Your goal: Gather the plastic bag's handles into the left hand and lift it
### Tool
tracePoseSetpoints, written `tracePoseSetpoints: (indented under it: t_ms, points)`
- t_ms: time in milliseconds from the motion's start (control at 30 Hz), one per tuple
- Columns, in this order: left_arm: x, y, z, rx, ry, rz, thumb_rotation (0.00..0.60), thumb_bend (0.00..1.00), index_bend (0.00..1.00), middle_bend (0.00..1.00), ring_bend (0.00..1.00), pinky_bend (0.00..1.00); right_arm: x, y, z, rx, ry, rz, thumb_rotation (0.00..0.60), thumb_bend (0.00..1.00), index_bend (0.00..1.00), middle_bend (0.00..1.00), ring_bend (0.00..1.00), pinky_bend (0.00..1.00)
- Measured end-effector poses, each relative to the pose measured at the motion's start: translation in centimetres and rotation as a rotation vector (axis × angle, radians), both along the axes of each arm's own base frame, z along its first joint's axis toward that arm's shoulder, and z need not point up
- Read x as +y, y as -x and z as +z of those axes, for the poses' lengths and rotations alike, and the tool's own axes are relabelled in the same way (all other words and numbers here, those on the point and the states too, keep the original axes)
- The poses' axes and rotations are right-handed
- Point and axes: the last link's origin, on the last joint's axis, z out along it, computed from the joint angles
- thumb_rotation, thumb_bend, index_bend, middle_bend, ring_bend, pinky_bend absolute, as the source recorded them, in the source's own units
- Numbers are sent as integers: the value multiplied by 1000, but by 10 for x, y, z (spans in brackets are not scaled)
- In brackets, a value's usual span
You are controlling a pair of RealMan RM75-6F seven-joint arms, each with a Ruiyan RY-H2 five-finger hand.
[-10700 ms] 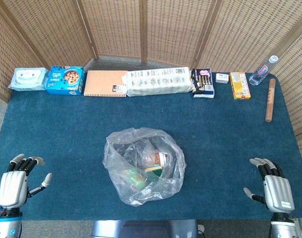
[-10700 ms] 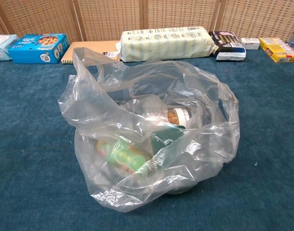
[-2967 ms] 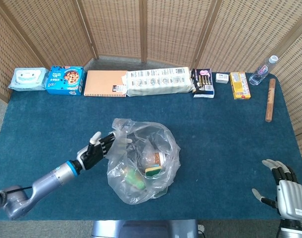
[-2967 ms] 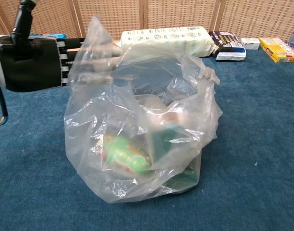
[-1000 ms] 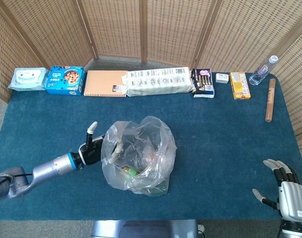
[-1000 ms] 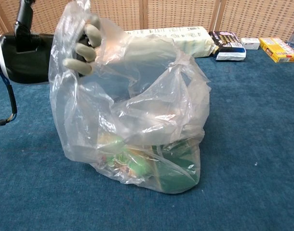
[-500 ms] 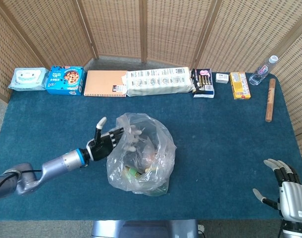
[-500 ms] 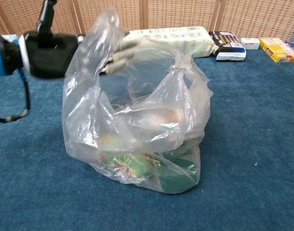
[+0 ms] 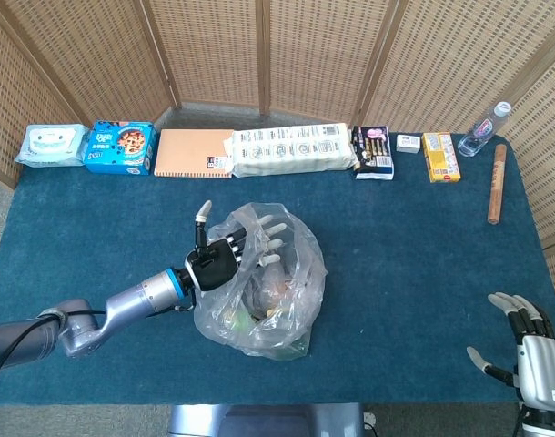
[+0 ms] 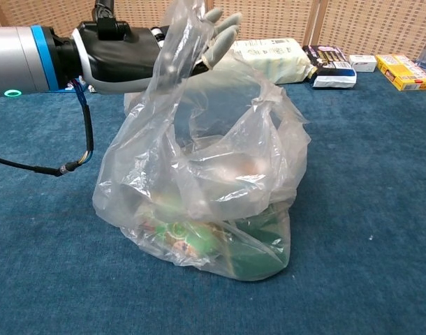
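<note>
The clear plastic bag [image 9: 264, 300] stands on the blue table [image 9: 414, 246], holding a green packet, a jar and other groceries. My left hand [image 9: 225, 259] reaches into its top from the left with straight, spread fingers [image 10: 218, 29]. One handle [image 10: 177, 49] is draped over the hand [image 10: 126, 52] and pulled upward. The other handle [image 10: 265, 105] hangs loose on the bag's right side. My right hand [image 9: 538, 357] hovers over the table's near right corner, fingers apart and holding nothing.
Along the far edge lie a wipes pack [image 9: 50, 144], a blue cookie box [image 9: 120, 147], an orange notebook [image 9: 192, 153], a long white package [image 9: 294, 149], a dark box [image 9: 372, 151], a yellow box [image 9: 439, 156], a water bottle [image 9: 485, 129] and a wooden roller [image 9: 497, 182].
My left hand has moved right and upward, its fingers straightening and passing further through the handle. The bag's left side has been drawn up with it. The right hand stays put.
</note>
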Motion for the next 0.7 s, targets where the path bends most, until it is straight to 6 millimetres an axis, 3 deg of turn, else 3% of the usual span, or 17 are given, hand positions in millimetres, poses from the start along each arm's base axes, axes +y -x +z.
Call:
tracePoseSetpoints:
  t_ms: [133, 467, 567, 700]
  points:
    - [2, 1, -1, 48, 35, 80, 0, 86, 1, 109, 139, 320, 0, -1, -1, -4, 1, 9, 600, 173, 202, 227, 166, 110]
    - [14, -6, 10, 58, -38, 203, 0, 133, 0, 96, 124, 296, 0, -1, -1, -7, 6, 19, 600, 173, 202, 231, 166, 110]
    - [15, -12, 14, 10, -77, 196, 0, 168, 103, 225, 269, 337, 0, -1, 0, -8, 7, 21, 600, 173, 202, 231, 166, 110]
    - [9, -15, 15, -34, -99, 153, 0, 204, 346, 478, 506, 580, 1, 0, 0, -9, 10, 20, 600, 173, 202, 232, 166, 110]
